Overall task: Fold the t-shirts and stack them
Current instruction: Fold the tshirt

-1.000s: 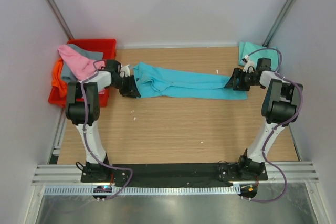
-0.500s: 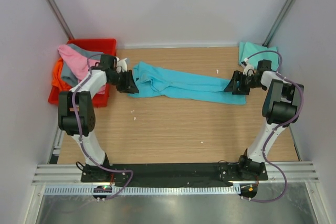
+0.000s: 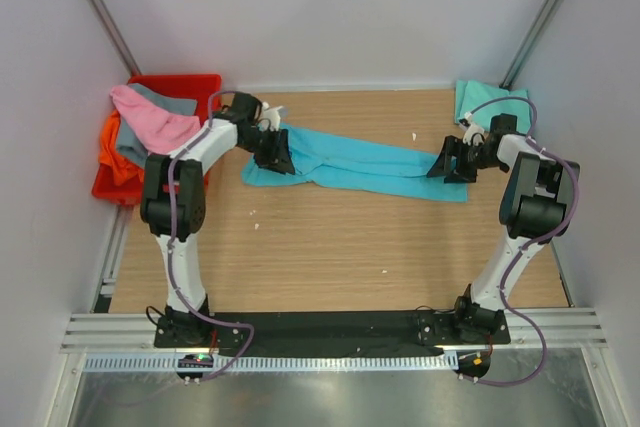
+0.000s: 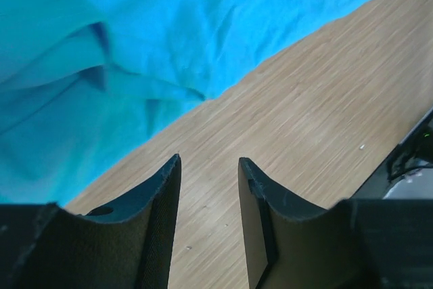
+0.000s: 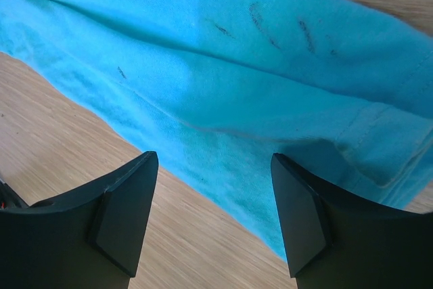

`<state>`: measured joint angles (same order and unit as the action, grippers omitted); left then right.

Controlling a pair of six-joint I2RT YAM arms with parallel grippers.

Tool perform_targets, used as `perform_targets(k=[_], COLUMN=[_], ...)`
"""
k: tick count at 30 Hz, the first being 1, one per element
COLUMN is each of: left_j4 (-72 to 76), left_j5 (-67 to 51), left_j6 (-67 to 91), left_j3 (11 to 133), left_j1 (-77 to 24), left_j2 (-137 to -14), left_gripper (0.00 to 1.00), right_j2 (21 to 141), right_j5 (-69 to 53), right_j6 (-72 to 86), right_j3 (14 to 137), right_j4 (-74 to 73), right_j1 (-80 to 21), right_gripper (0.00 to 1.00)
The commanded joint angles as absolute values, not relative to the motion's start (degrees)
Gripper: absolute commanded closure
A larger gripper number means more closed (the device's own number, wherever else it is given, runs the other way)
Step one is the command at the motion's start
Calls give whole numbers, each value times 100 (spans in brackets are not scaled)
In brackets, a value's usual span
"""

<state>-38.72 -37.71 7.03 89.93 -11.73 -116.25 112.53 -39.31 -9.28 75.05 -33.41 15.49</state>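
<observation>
T-shirt point(image 3: 360, 163), turquoise, stretched lengthwise across table point(image 3: 350, 242)

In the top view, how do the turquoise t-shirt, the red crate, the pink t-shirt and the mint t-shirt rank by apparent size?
1. turquoise t-shirt
2. red crate
3. pink t-shirt
4. mint t-shirt; the right arm hides part of it, so third and fourth are unsure.
</observation>
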Motion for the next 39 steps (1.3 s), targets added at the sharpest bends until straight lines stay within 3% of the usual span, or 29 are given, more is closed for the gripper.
perform_targets(k=[1,9,16,39], left_j4=[-4385,-4754,-4702,-4808], left_j5=[-3043,-1153,315,360], left_j6=[27,-931,-1783,-1661], left_j3=[9517,10431,10521,10345], left_j1=[-1792,-2601,-2926,-3410], left_j2=[-11637,-12022,-12234,-12339], left_gripper=[59,58,56,57], right_j2=[10995,10872,10907,11127], right_j5=[-3911,-3893,-3937,-3955], right_j6=[-905,-905,-914,-932], right_j3=[7480,7383,7356,7436], right_j4=[-3138,-3032,-3015,-3041], right_j1=[1520,1521,1521,1521], right_gripper=[26,25,25,25])
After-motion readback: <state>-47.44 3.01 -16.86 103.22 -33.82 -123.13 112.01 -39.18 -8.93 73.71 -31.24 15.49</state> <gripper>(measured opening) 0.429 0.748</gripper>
